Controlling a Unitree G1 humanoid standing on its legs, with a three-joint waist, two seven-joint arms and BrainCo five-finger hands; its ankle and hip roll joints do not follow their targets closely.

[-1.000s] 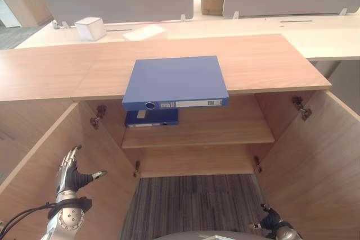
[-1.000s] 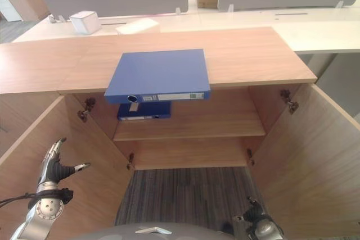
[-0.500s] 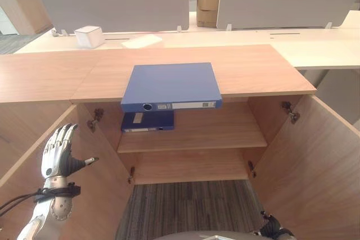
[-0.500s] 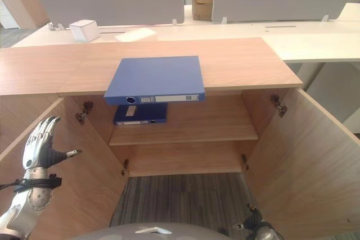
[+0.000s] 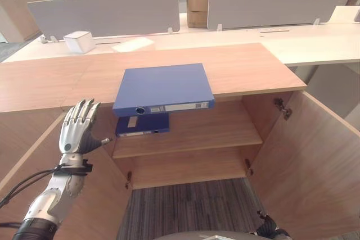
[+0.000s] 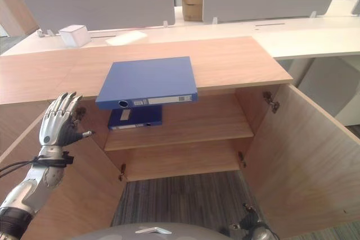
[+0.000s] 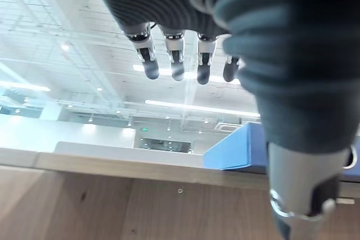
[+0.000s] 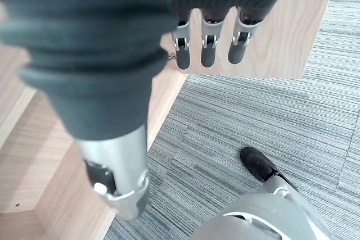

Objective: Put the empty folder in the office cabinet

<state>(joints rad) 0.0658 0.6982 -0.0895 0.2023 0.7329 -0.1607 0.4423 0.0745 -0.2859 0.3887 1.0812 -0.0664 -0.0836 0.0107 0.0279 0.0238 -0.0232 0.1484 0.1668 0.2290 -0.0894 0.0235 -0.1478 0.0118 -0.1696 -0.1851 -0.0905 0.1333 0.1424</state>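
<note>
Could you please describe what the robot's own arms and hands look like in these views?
The left hand has silver metallic fingers with dark tips and a thumb set apart, above a dark band at the wrist and a silver-grey forearm ending in a black section. In the wrist views a dark ribbed cover wraps the hand's palm and thumb base. The right hand looks alike: silver, dark-tipped fingers under the same ribbed cover.

A blue folder is laid flat on the wooden cabinet top, its spine overhanging the front edge, while a second blue folder is kept on the upper shelf underneath.
</note>
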